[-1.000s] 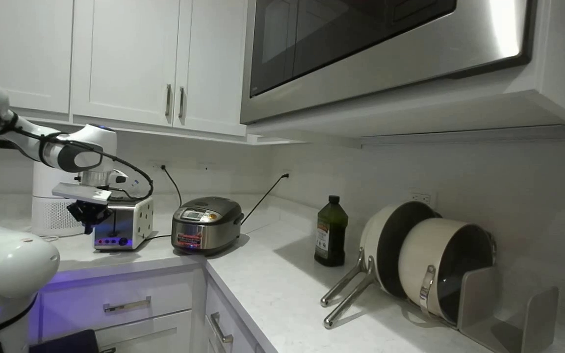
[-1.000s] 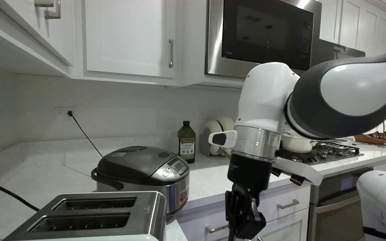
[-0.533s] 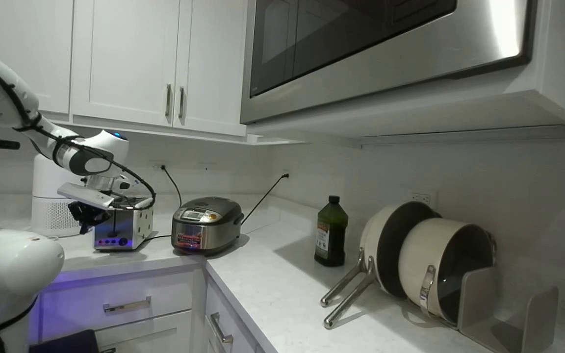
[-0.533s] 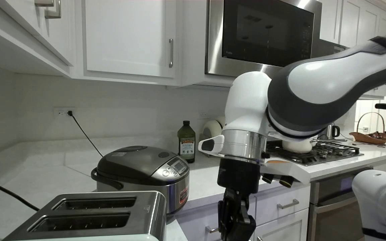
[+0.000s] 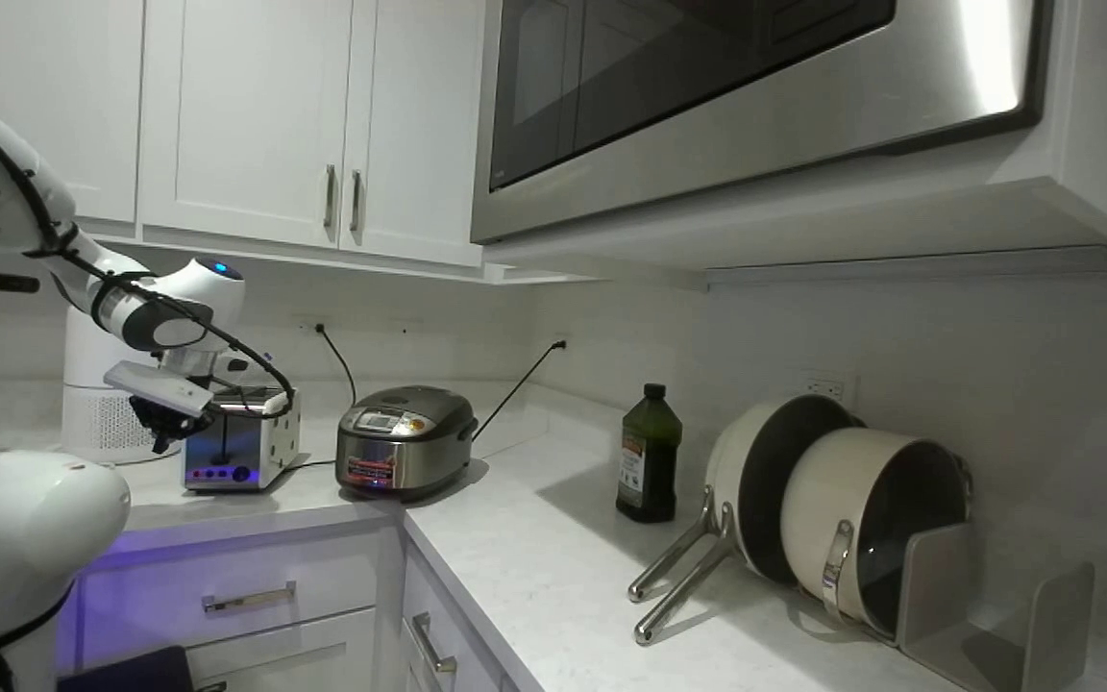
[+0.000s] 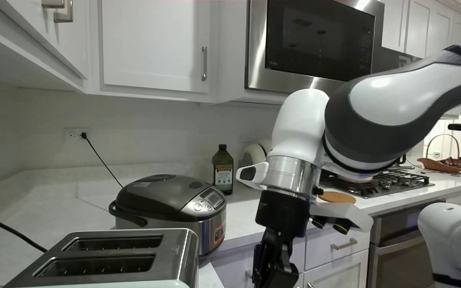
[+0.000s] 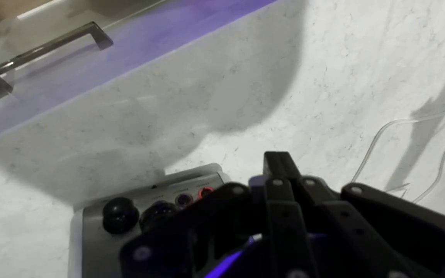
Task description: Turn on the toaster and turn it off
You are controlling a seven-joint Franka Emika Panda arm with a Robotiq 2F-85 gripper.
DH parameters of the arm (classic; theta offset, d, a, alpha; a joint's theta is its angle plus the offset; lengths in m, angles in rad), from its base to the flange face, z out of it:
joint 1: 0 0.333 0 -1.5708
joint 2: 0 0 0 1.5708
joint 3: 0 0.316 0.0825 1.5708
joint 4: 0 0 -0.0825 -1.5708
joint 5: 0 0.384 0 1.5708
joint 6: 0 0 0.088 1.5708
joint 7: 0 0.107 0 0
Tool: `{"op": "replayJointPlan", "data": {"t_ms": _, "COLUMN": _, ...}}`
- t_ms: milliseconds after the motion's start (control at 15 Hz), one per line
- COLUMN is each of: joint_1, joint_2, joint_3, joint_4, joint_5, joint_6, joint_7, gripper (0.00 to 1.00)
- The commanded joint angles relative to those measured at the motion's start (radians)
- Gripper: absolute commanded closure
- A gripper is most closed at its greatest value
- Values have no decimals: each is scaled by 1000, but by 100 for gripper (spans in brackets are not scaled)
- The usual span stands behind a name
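The toaster is a boxy silver appliance with pale sides, on the counter in both exterior views. Its front panel has a bluish glow low down, with a knob and a row of small buttons. In the wrist view the toaster is at lower left, with a black knob, another black part and a button ringed in red light. My gripper is in front of the toaster, toward its left side. In the wrist view its fingertips are together and empty, beside the panel. The fingers partly hide the toaster there.
A round steel cooker stands right of the toaster. A white cylindrical appliance is behind the arm. A green bottle and racked pans stand farther right. A thin cable lies on the counter.
The arm has shifted and its wrist has tilted. In the exterior views the gripper has moved slightly left and is more slanted. The toaster has not moved.
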Motion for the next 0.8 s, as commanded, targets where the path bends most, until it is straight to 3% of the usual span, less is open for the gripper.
{"op": "replayJointPlan", "data": {"t_ms": 0, "joint_1": 34, "joint_2": -9, "joint_3": 3, "joint_4": -45, "joint_5": 16, "joint_6": 122, "joint_7": -23, "gripper": 99}}
{"op": "replayJointPlan", "data": {"t_ms": 267, "joint_1": 75, "joint_2": -5, "joint_3": -12, "joint_4": -84, "joint_5": -8, "joint_6": 222, "joint_7": -18, "gripper": 100}}
{"op": "replayJointPlan", "data": {"t_ms": 333, "joint_1": 43, "joint_2": 16, "joint_3": 21, "joint_4": -61, "joint_5": 11, "joint_6": 223, "joint_7": -34, "gripper": 100}}
{"op": "replayJointPlan", "data": {"t_ms": 733, "joint_1": 57, "joint_2": 16, "joint_3": 35, "joint_4": -66, "joint_5": 74, "joint_6": 271, "joint_7": -39, "gripper": 100}}
